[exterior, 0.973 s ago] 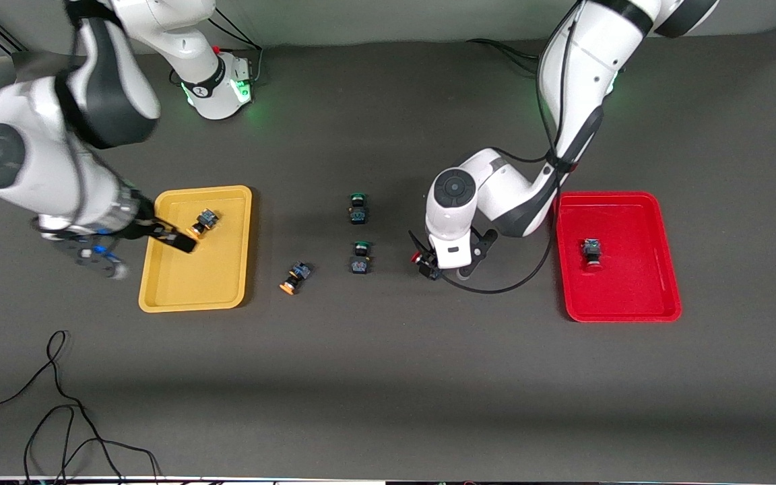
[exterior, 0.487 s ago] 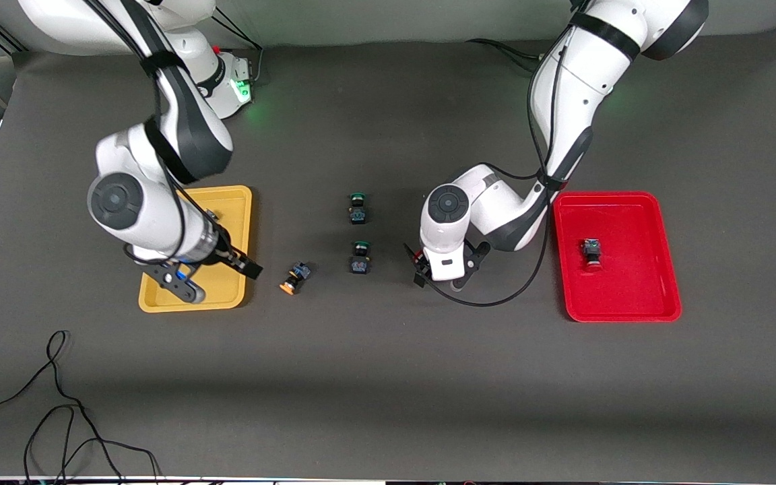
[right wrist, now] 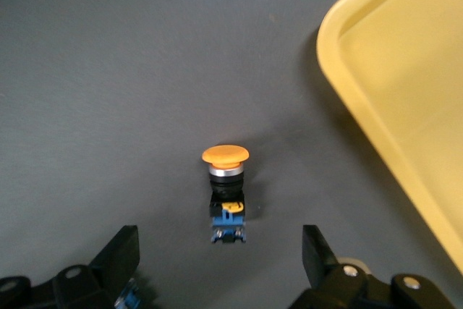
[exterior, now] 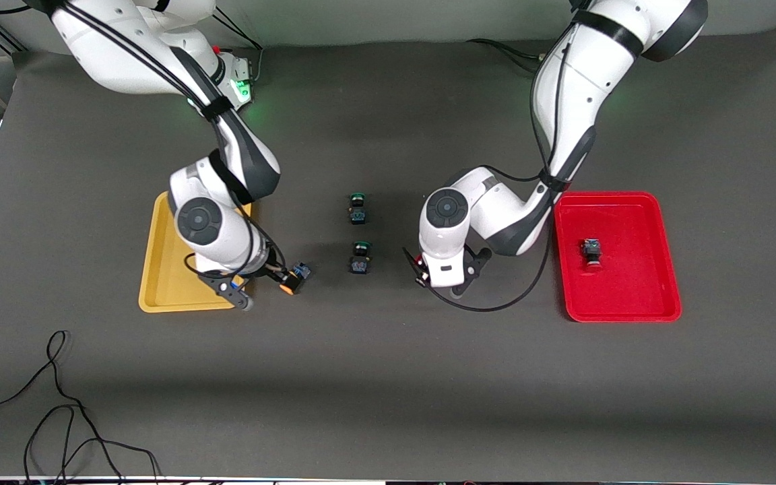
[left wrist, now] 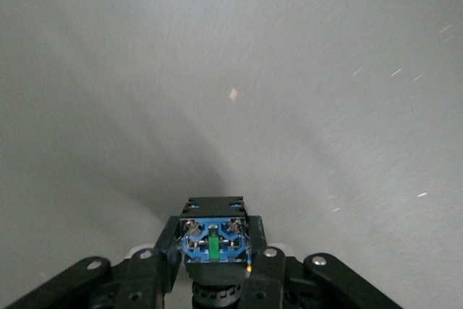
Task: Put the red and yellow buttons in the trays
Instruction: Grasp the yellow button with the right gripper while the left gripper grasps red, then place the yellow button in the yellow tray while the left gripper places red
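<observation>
Three red and yellow buttons show plainly, small push-button switches with boxy black-and-blue bodies and round domed caps: one yellow-capped button [exterior: 292, 277] lies on the dark matte table [exterior: 388, 377] just beside the yellow tray [exterior: 159, 283]; one red-capped button [exterior: 591, 252] rests inside the red tray [exterior: 664, 269]; a third button [left wrist: 215, 240], blue terminal face showing, sits pinched between the narrow jaws of the left gripper [left wrist: 215, 280], low over the table between the green pair and the red tray. Two green-capped switches [exterior: 358, 208] [exterior: 360, 258] lie mid-table. Both trays are shallow smooth plastic rectangles with rounded corners. The right gripper [right wrist: 221, 258] hovers over the yellow-capped button, jaws wide on either side of it.
</observation>
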Action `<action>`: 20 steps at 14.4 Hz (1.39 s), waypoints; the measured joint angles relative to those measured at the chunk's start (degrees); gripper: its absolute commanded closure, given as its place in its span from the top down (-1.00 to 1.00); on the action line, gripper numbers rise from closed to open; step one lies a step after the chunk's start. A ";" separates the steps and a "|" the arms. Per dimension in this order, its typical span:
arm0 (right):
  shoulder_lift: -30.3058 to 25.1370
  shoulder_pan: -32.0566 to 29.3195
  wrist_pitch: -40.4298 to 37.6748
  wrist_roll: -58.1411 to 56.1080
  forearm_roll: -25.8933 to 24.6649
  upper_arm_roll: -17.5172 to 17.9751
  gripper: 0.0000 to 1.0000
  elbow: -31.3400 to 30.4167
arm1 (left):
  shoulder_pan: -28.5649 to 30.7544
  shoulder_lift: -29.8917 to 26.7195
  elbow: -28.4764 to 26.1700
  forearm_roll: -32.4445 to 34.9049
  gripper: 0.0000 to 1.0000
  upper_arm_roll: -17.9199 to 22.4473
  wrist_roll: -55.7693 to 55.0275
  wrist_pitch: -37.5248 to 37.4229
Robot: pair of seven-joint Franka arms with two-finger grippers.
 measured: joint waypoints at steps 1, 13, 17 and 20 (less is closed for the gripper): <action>0.82 -0.01 2.98 0.00 -0.01 0.00 1.00 -1.85 | 0.85 -0.64 2.26 -1.10 -1.00 -0.19 4.54 -3.30; 6.47 -0.06 12.81 0.28 -0.32 0.06 -1.00 -4.86 | 34.18 -21.09 -11.27 -11.03 -1.00 -1.25 82.97 -26.99; 3.98 -0.48 8.57 0.25 -0.50 0.03 -1.00 -3.54 | 42.67 -20.61 -21.49 -8.80 -1.00 -1.04 94.70 -12.52; -2.81 -1.67 -3.67 -2.62 -0.58 -1.15 -1.00 -1.15 | 42.98 -18.76 -28.26 -6.38 -1.00 -0.50 94.91 -2.22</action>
